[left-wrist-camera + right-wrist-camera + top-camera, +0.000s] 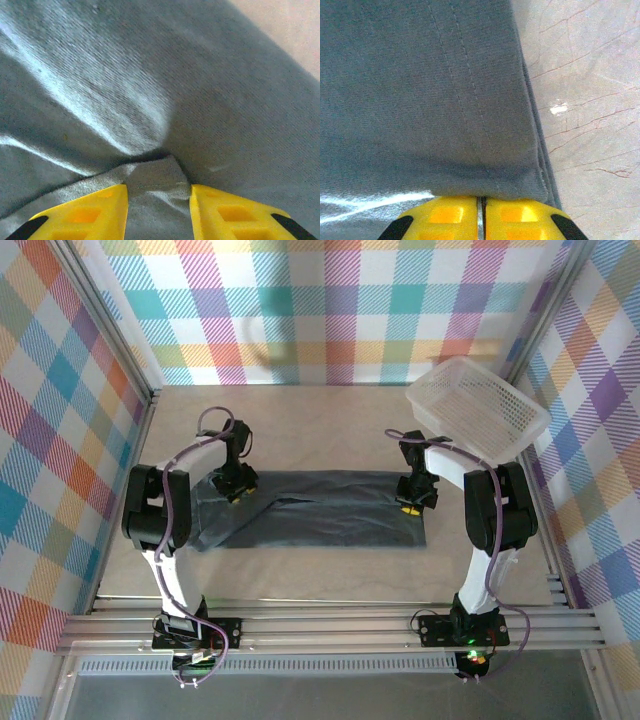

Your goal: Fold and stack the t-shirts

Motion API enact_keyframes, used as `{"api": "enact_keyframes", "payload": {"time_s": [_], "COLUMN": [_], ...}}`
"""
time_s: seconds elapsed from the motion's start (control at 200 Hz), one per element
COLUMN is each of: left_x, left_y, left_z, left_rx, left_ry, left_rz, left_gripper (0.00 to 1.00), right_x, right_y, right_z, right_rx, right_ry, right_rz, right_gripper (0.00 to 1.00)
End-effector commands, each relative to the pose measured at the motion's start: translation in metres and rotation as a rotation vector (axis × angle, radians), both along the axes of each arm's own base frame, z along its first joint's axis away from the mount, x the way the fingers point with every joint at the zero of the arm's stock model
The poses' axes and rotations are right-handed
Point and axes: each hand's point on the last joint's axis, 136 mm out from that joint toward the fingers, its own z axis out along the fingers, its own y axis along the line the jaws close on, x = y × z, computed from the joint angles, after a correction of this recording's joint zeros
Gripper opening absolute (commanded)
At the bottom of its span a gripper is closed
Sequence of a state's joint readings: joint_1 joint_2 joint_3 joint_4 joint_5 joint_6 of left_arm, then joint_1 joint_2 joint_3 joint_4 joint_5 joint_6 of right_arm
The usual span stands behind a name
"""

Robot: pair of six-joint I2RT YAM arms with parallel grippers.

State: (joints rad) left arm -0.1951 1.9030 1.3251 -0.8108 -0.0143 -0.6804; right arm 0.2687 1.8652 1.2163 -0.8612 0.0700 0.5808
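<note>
A dark charcoal-grey t-shirt (320, 515) lies as a long folded strip across the middle of the table. My left gripper (238, 485) is down on the strip's left end. In the left wrist view its yellow fingers (159, 192) stand apart, open, with a raised fold of the shirt (200, 90) between them. My right gripper (410, 502) is at the strip's right end. In the right wrist view its fingers (481, 199) are pressed together, shut on the hemmed edge of the shirt (420, 90), near the corner.
A white perforated basket (478, 405) sits tilted at the back right, close behind the right arm. The beige tabletop (320, 430) is bare behind the shirt and shows right of the hem (590, 100). Checkered walls close in three sides.
</note>
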Motion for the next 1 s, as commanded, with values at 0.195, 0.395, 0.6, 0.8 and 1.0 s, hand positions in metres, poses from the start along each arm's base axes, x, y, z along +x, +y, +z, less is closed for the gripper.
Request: {"api": "enact_keyframes", "payload": {"time_s": [0.195,0.395,0.6,0.8,1.0], "left_x": [0.013,0.006,0.012,0.012,0.006], "left_y": [-0.004,-0.004,-0.006,-0.007,-0.009], "left_z": [0.022,0.024,0.009,0.0,0.013], "left_rx": [0.018,0.016,0.012,0.013,0.009], "left_ry": [-0.081,-0.054,-0.033,-0.029,-0.037], "left_rz": [0.039,0.1,0.119,0.139,0.122], "left_gripper": [0.45,0.44,0.43,0.32,0.06], "right_x": [0.0,0.001,0.0,-0.001,0.001], "right_y": [-0.003,-0.002,-0.002,-0.003,-0.002], "right_z": [0.009,0.009,0.008,0.01,0.012], "right_rx": [-0.003,-0.001,0.0,0.0,-0.001], "right_ry": [-0.013,-0.016,-0.015,-0.02,-0.03], "right_rz": [0.021,0.021,0.021,0.021,0.024], "right_gripper": [0.12,0.12,0.12,0.12,0.12]}}
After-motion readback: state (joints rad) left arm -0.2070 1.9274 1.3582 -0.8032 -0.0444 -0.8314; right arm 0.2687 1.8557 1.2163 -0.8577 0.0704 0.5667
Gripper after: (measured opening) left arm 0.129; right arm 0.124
